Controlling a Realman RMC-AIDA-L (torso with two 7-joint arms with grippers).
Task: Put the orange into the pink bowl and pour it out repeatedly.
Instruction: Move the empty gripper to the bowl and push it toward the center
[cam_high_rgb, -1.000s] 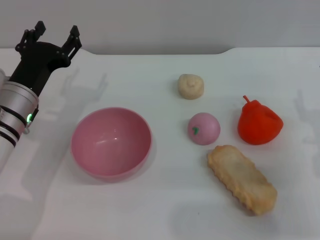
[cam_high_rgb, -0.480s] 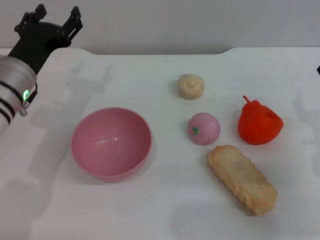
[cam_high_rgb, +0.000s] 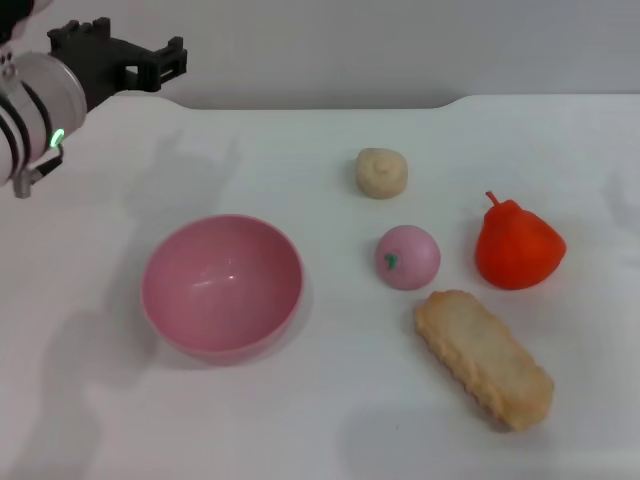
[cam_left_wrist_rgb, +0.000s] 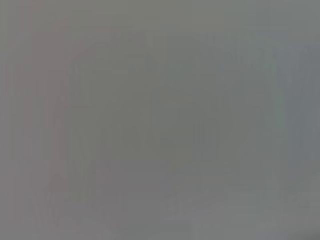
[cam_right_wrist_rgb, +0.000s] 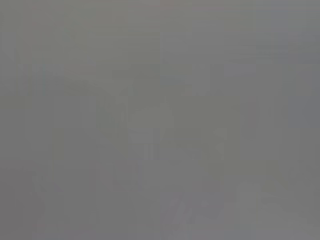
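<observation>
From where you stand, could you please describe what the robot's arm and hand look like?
Only the left arm shows: a silver cylinder with black bands and a small green light. Its hand is black and blocky, with two short fingers. The right arm is out of view.

We are seeing the orange (cam_high_rgb: 518, 249), glossy orange-red and lumpy with a thin stem pointing up, sitting on the white tabletop (cam_high_rgb: 300, 420) at our right. The pink bowl (cam_high_rgb: 221, 287), smooth and deep, is standing upright and empty, well apart at our left.
</observation>
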